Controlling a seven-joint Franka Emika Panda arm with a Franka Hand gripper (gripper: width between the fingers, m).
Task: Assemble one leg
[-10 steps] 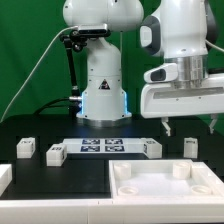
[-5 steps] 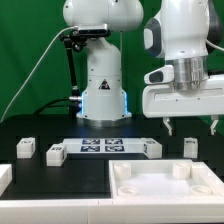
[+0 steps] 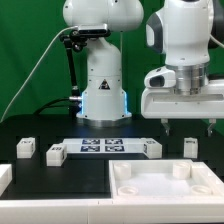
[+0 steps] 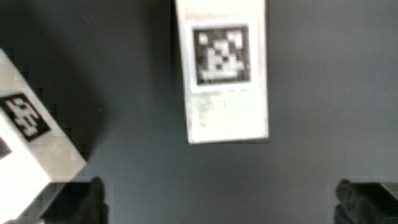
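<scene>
The gripper (image 3: 188,126) hangs above the black table (image 3: 90,165) on the exterior view's right. Its jaws are spread wide apart and nothing is between them. The leg (image 3: 190,146) lies flat on the table below the gripper, lower than the two fingers (image 3: 165,125), and it does not touch them. In the wrist view the leg (image 4: 226,70) shows its long white face with the square marker tag, and it lies apart from the dark fingertips (image 4: 71,203). A second white piece (image 4: 36,130) with a tag is cut by the picture's edge, so I cannot tell what it is. Three other blocks (image 3: 151,148) (image 3: 56,153) (image 3: 26,148) of the same kind lie in a row on the table. The marker board (image 3: 103,146) lies flat between two of them. The large white square piece (image 3: 165,185) with raised corner sockets lies nearest to the camera.
</scene>
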